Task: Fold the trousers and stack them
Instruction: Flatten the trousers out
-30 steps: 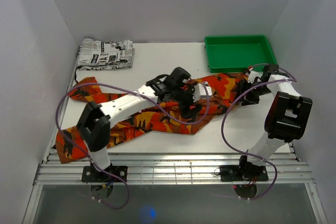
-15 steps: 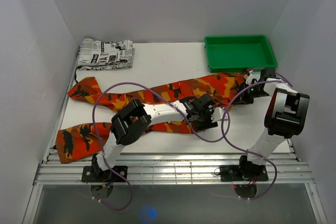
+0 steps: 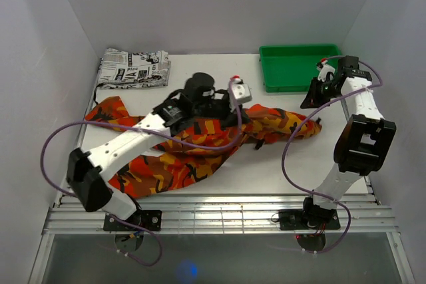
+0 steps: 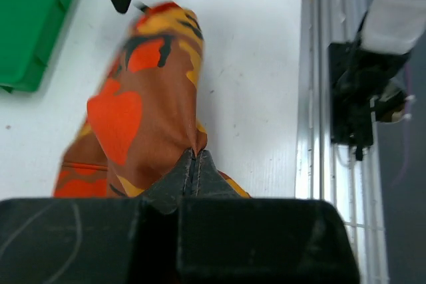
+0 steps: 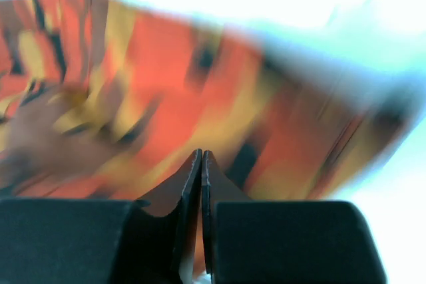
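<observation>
You have the left gripper (image 4: 194, 155) pinched shut on the trousers (image 3: 170, 164) and the right gripper shut and empty above their right end, the long legs lying toward the near left.

Left of the green tray (image 3: 303, 69), a strip of bare white table (image 3: 216, 64) runs to the folded newspaper-print garment (image 3: 133, 68) in the far corner. Just in front of the tray, the trousers (image 3: 180, 164) lie heaped and sprawl leftward to the near edge. The left arm (image 3: 126, 143) and its purple cable (image 3: 44, 156) slant over them. The right arm (image 3: 363, 144) stands before the tray's right end. Open table lies between that arm and the trousers.
</observation>
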Robot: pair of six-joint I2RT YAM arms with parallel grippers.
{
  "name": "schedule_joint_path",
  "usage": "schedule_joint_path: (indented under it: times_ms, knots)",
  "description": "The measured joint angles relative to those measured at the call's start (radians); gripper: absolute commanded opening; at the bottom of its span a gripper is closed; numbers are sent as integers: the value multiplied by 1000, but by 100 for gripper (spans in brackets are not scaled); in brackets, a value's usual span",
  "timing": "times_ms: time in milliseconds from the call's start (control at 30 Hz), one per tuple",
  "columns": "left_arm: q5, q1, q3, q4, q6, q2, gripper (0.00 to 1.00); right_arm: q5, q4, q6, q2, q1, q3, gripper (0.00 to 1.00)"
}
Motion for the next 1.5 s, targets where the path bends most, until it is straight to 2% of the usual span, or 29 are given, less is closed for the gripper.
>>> schedule_joint_path:
  times_ms: [100,200,333,467,533,600,633,700,733,767,800,833,967,1133,1200,1300,1367,1400,1500]
  knots:
    - [134,93,-27,12,-66,-150,0,76,0,-41,43,13,92,8]
    - [278,156,-58,46,-164,-163,0,124,0,-62,118,29,152,20]
    - [385,270,-90,113,-322,30,0,179,-34,-74,224,94,201,49]
    - [397,398,-80,117,-451,319,0,209,-87,-115,254,141,243,63]
    - [400,455,-67,107,-506,430,0,213,-105,-159,227,143,254,63]
    - [404,501,-51,93,-532,497,10,224,-122,-210,173,136,237,62]
    - [406,520,-39,79,-535,520,29,232,-120,-237,130,132,204,61]
    - [407,550,-5,44,-512,538,48,254,-140,-292,35,123,121,60]
    - [409,562,14,19,-488,538,71,262,-142,-312,-4,120,80,59]
    - [413,568,40,-2,-458,533,86,277,-154,-335,-45,116,32,59]
    - [415,570,60,-22,-420,527,89,292,-166,-356,-78,109,-14,59]
    - [417,570,76,-42,-380,516,98,304,-176,-372,-99,104,-55,59]
    - [422,557,73,-133,-158,399,98,340,-186,-399,-111,85,-190,59]
    - [383,504,-60,-200,195,90,98,364,-162,-368,-95,70,-300,57]
    - [338,421,-124,-196,362,-45,98,369,-140,-348,-80,68,-320,56]
    - [248,218,-274,-135,571,-206,98,366,-95,-316,-35,67,-339,51]
    - [190,105,-375,-74,661,-247,97,362,-65,-299,-1,67,-349,44]
    - [146,46,-448,-16,716,-251,97,360,-55,-290,18,67,-351,36]
    - [37,-42,-612,130,830,-216,96,354,-42,-272,27,65,-348,24]
